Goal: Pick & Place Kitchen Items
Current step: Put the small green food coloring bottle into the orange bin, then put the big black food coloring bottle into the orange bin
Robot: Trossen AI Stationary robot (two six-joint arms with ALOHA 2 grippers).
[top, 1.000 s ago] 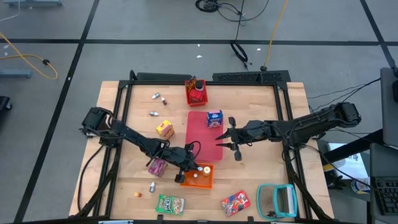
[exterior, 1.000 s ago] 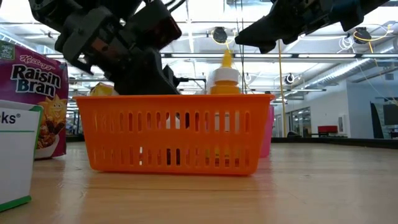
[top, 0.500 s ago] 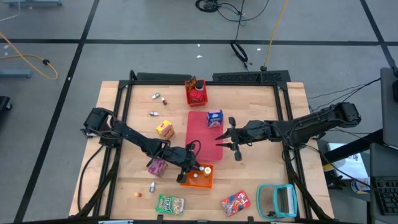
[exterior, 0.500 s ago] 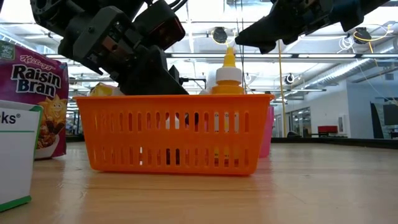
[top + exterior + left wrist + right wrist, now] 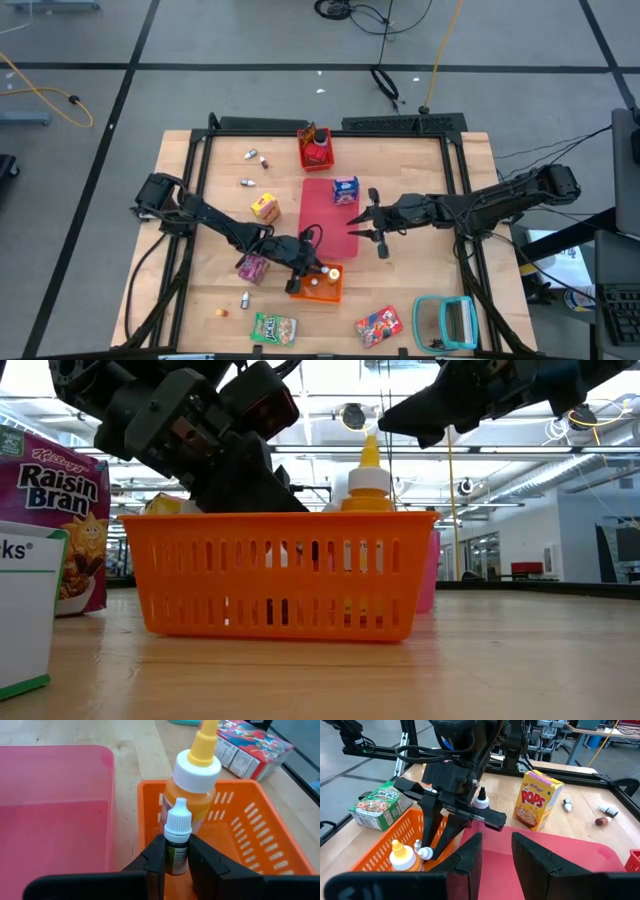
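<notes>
On the left side of my table I see the purple cereal carton (image 5: pixel 252 268) standing just beside the left arm, and a yellow carton (image 5: pixel 265 207) a little further back. My left gripper (image 5: pixel 176 862) sits over the orange basket (image 5: pixel 331 291) near the front middle of the table, its two fingers pinching a tiny white-capped bottle (image 5: pixel 177 840) by the body, cap up. The bottle hangs just inside the basket's wall, right against a yellow squeeze bottle (image 5: pixel 195 782) that stands upright in the basket. From the low camera I cannot quite tell whether the small bottle touches the basket floor.

The flat red mat (image 5: pixel 325 205) lies just behind the basket, with a blue carton (image 5: pixel 345 189) at its far right corner. My right gripper (image 5: pixel 366 224) hovers at the mat's right edge, fingers spread apart and holding nothing.

Along the front edge lie a green snack packet (image 5: pixel 273 328) and a red snack packet (image 5: pixel 379 324).
</notes>
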